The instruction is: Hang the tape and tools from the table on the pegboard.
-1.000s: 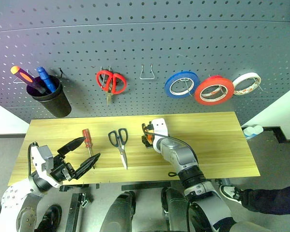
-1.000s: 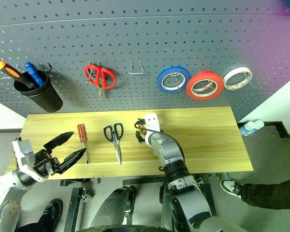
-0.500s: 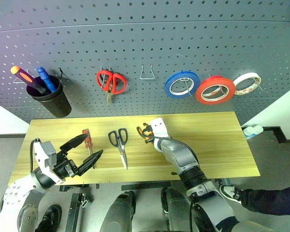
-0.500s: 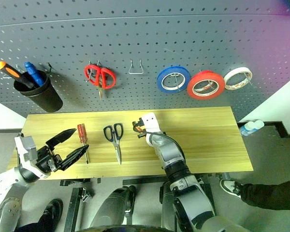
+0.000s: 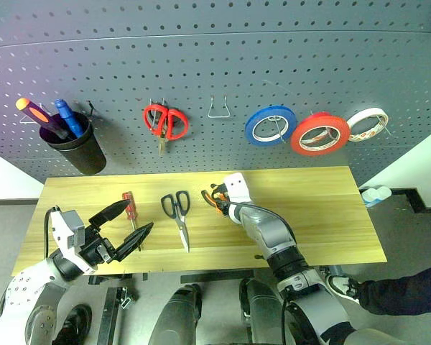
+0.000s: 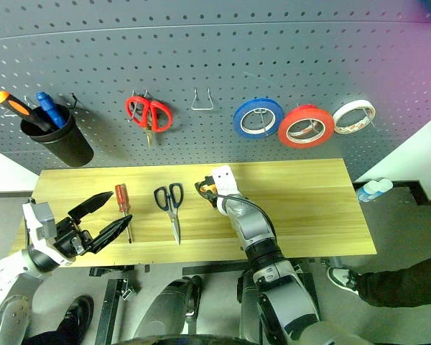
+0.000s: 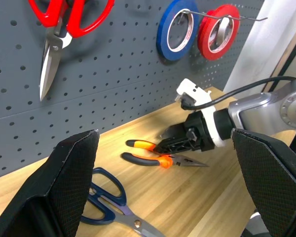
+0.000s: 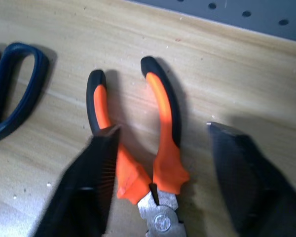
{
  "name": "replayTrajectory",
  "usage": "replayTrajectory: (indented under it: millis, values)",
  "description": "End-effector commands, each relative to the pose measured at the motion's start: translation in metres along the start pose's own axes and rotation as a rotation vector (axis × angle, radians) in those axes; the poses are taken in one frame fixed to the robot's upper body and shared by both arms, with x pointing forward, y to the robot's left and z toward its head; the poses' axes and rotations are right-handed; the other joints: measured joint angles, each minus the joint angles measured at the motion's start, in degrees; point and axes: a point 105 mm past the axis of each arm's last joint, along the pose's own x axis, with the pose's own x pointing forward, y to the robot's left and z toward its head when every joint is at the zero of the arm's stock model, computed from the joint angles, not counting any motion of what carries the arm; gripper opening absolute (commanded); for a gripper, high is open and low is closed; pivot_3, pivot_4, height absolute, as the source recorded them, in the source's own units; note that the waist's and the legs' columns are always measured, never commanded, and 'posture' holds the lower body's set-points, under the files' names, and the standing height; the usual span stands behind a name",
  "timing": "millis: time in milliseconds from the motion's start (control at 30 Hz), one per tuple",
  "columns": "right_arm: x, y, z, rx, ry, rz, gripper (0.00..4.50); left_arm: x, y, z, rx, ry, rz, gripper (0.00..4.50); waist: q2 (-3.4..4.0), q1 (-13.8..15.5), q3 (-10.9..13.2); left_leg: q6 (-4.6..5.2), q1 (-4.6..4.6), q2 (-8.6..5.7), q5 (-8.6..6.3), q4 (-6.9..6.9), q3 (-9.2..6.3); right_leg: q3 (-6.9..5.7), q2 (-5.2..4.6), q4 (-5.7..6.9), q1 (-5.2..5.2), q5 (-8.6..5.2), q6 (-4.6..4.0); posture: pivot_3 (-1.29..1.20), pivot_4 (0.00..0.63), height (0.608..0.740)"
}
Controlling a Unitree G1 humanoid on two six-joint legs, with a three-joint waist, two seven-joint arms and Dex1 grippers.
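Note:
Orange-and-black pliers (image 8: 163, 123) lie flat on the light wood table (image 5: 323, 208). My right gripper (image 8: 162, 127) stands open over them, one finger on each side near the pivot, with the handles pointing away from it. Left of them lie dark-handled scissors (image 5: 178, 214) and a red-handled screwdriver (image 5: 131, 208). My left gripper (image 5: 138, 215) hovers wide open at the table's front left, just short of the screwdriver. A red tape roll (image 5: 317, 134) hangs on the grey pegboard (image 5: 201, 57).
On the pegboard are a black cup (image 5: 79, 151) holding two screwdrivers, red scissors (image 5: 165, 122), a bare wire hook (image 5: 218, 109), a blue roll (image 5: 270, 124) and a white roll (image 5: 366, 123). A person's leg (image 5: 406, 295) shows at the lower right.
My right gripper has rolled slightly over the pliers, whose handles now show to its left. The left arm has shifted slightly to the right.

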Motion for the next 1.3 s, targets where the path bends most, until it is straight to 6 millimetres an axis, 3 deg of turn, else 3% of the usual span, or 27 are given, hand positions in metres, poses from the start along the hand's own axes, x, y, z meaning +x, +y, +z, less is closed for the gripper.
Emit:
replayTrajectory:
  millis: [33, 500, 1167, 1300]
  values:
    - [-0.001, 0.007, 0.009, 0.001, -0.012, 0.026, 2.91, 0.0, -0.002, 0.007, 0.021, -0.017, -0.014, 4.5, 0.0, 0.0, 0.0, 0.0, 0.0, 0.0, 0.0, 0.0, 0.0, 0.0, 0.0, 0.0, 0.0, 0.0, 0.0, 0.11, 0.28, 0.74]
    - [0.001, 0.017, -0.02, -0.077, 0.126, 0.077, 2.91, 0.0, -0.002, 0.006, 0.023, -0.035, -0.017, 4.5, 0.01, 0.0, 0.0, 0.0, -0.01, 0.0, 0.0, -0.01, 0.0, 0.0, -0.01, -0.02, -0.01, 0.0, 0.0, 0.12, 0.285, 0.74]
    - [0.009, 0.017, -0.017, -0.183, 0.106, 0.088, 2.91, -0.006, 0.0, 0.003, 0.026, -0.025, -0.004, 4.5, 0.0, 0.1, 0.0, 0.0, -0.01, 0.0, 0.0, 0.0, -0.02, -0.01, -0.01, -0.02, -0.01, 0.0, 0.0, 0.13, 0.281, 0.74]
    - [0.01, 0.015, -0.017, -0.193, 0.11, 0.092, 2.1, -0.006, 0.0, 0.003, 0.03, -0.027, 0.0, 4.5, 0.0, 0.1, 0.0, 0.0, -0.01, 0.0, 0.0, 0.0, -0.02, -0.01, -0.01, -0.02, 0.0, 0.0, 0.0, 0.13, 0.28, 0.74]
